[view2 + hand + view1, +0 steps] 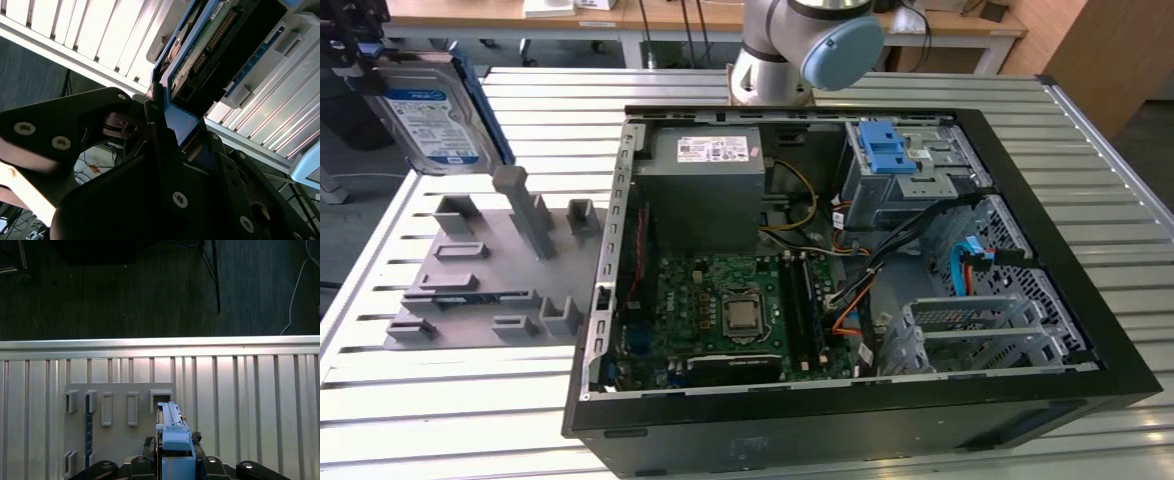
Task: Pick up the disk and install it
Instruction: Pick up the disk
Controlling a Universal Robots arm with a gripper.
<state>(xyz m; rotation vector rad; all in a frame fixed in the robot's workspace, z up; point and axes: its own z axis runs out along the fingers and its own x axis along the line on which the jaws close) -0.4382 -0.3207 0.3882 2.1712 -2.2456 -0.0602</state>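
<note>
The disk (438, 125) hangs upright above the slatted bench (454, 420), its blue rail clamped in the closed hand (172, 125). Beneath it stands a grey slotted fixture (494, 270). To the exterior view's right lies the open computer case (854, 420), where the power-supply box (707, 190) and cables (921, 240) flank the drive cage (907, 165).

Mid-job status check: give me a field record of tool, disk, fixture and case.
tool: shut on the disk, gripping its blue rail
disk position: on edge above the grey fixture, outside the computer case, at the exterior view's left
grey fixture: on the table beside the case
computer case: open, motherboard exposed
install: not yet done
</note>
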